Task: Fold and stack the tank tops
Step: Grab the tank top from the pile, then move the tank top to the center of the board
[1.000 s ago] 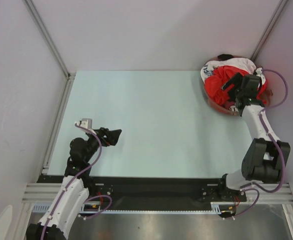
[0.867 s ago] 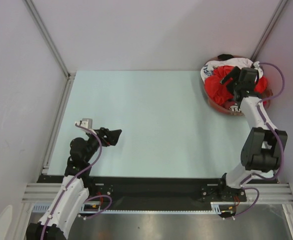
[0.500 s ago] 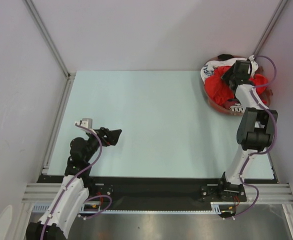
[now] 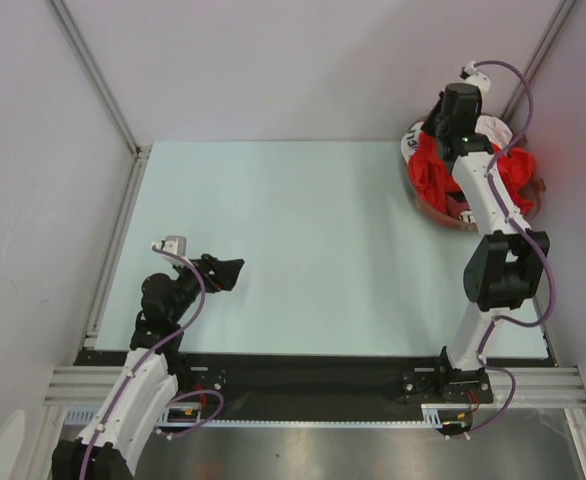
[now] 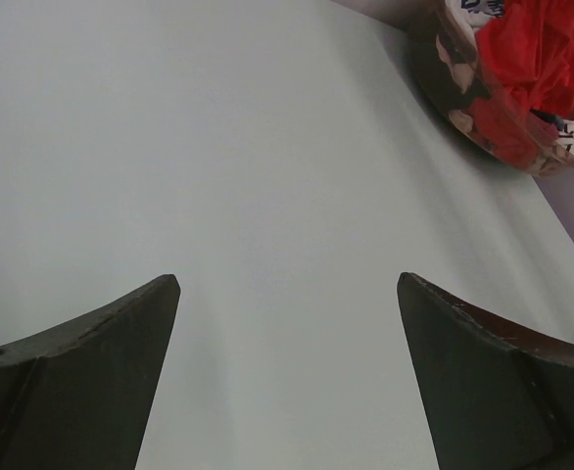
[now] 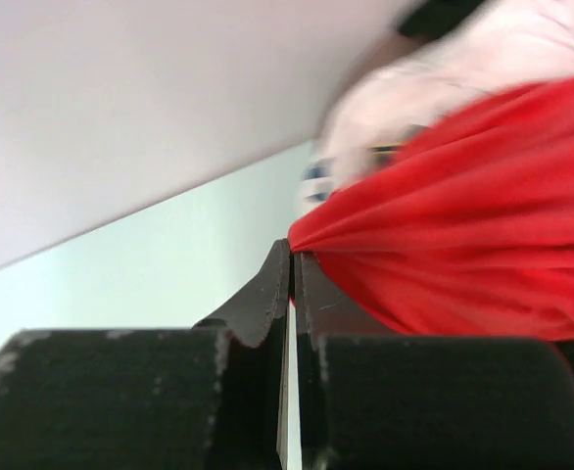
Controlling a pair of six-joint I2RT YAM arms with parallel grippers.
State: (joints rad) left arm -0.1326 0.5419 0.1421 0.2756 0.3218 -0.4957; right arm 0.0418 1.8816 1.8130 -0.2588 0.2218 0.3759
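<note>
Between the right jaws, clenched beside the far wall, an edge of the one red tank top (image 4: pixel 435 172) is pinched and drawn taut above the basket (image 4: pixel 425 207). Below them one white printed top (image 4: pixel 410 143) and one striped top (image 4: pixel 467 215) are seen. Ahead of the left jaws, spread and holding nothing, bare worktop (image 4: pixel 303 220) lies open.

Far-right table (image 4: pixel 303 230) corner: basket (image 4: pixel 424 207) holding tank tops (image 4: pixel 431 173); near-left, well apart: left end effector (image 4: pixel 235 271).
</note>
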